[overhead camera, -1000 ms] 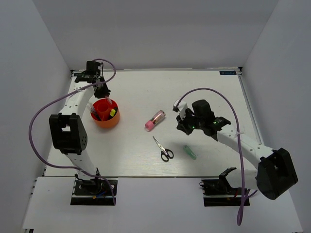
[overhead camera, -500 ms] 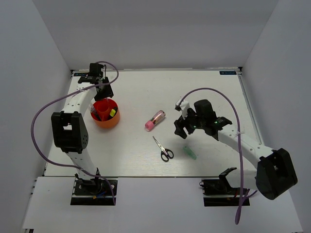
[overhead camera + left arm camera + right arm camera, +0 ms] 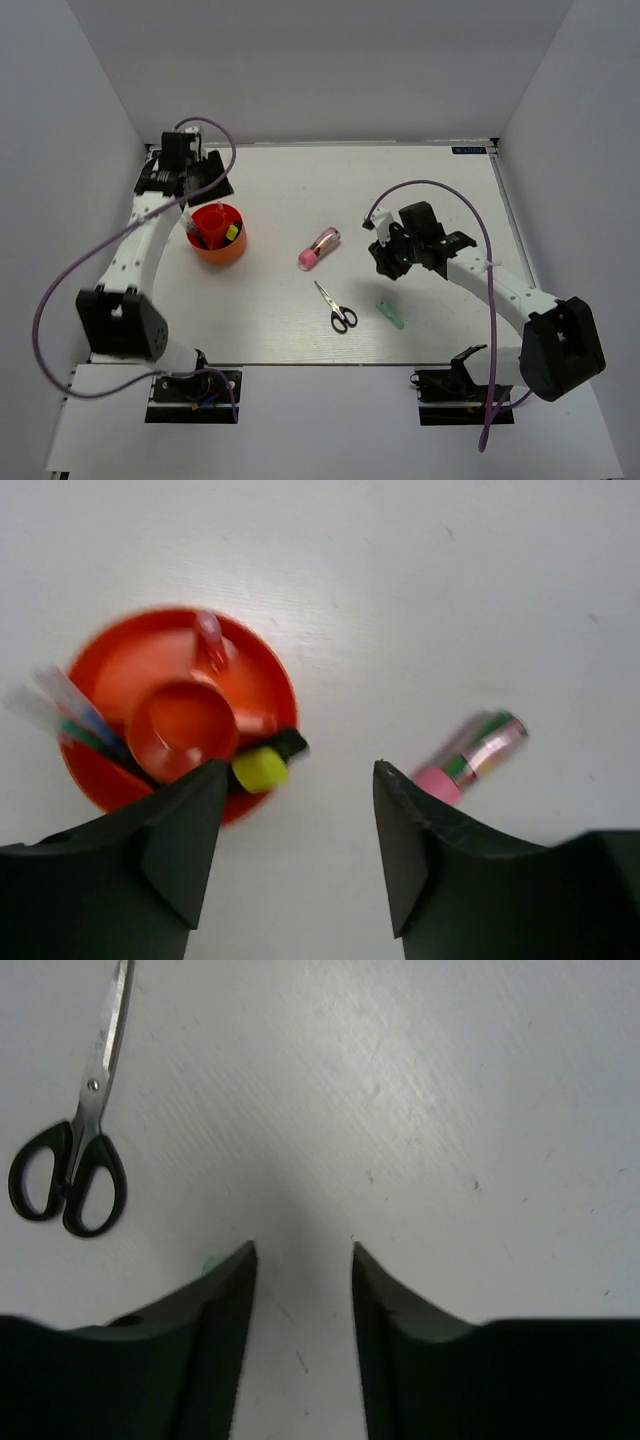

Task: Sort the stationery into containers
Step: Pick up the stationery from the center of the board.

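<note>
Two open grippers hang over the white counter (image 3: 420, 190), neither holding anything. The left gripper (image 3: 212, 186) sits at about 12 o'clock of the red-orange pot (image 3: 218, 250), just beyond its far rim, and in the left wrist view its dark fingers (image 3: 180, 830) stand wide apart with bare counter between them. The pot (image 3: 265, 675) shows a round inner cup and outer compartments. A yellow-capped highlighter (image 3: 262, 768) leans out over the rim at roughly 4 o'clock, and a few blurred pens (image 3: 65, 715) fill the 9 o'clock side. A pink tube (image 3: 319, 247) lies loose at 3 o'clock of the pot, well apart from it. The black-handled scissors (image 3: 337, 308) lie closed at 5 o'clock of the tube, handles toward the near edge. A pale-green capsule piece (image 3: 391, 313) rests at 3 o'clock of the scissors. The right gripper (image 3: 385, 262) hovers at 12 o'clock of that piece. In the right wrist view its fingers (image 3: 225, 1330) are parted over bare counter, with the scissors (image 3: 75, 1150) at 10 o'clock and only a sliver of green (image 3: 212, 1260) showing beside the left finger.
</note>
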`<state>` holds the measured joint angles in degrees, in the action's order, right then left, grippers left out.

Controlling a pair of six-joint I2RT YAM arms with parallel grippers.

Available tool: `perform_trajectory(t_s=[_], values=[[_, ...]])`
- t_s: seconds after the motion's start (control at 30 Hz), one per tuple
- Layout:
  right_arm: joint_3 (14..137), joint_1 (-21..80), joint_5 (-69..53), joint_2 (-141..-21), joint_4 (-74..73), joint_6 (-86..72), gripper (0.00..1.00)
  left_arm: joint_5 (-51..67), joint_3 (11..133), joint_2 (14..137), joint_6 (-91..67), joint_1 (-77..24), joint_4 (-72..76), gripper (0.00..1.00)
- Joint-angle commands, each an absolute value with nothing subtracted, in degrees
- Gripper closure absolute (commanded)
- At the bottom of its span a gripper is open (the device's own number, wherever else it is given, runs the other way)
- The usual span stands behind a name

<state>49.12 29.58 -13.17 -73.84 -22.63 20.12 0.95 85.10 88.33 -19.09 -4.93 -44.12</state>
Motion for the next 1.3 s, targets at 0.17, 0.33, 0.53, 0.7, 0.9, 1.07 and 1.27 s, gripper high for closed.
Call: perform_trajectory(t_s=[0.17,0.33,0.53,0.7,0.9,1.07,1.27], values=[[51.76,30.06,-13.80,-79.09,-38.91,28.65,0.37,13.10,59.25,61.72,-16.26,-10.10,-43.61,0.15],[51.24,31.28,-13.63,-81.21,-40.43,28.57,0.34,14.23,51.88,51.87,-17.93,-11.08,-43.86,0.12],[51.76,33.48,-12.22,-84.02,-39.29,25.15,0.35,13.63,46.50,46.15,-17.67,-11.95,-43.33,0.12],[52.38,36.65,-9.68,-86.57,-37.36,22.59,0.38,12.40,44.04,42.72,-17.84,-12.83,-43.16,0.12],[51.68,38.93,-5.10,-89.12,-35.07,19.16,0.43,11.69,42.19,39.02,-18.54,-12.92,-43.15,0.12],[50.36,41.22,2.78,-90.97,-33.49,16.53,0.47,11.16,42.36,37.45,-18.63,-12.83,-43.59,0.12],[47.03,42.89,4.57,-93.07,-33.05,15.21,0.54,10.63,43.50,36.30,-18.90,-12.92,-44.73,0.12]])
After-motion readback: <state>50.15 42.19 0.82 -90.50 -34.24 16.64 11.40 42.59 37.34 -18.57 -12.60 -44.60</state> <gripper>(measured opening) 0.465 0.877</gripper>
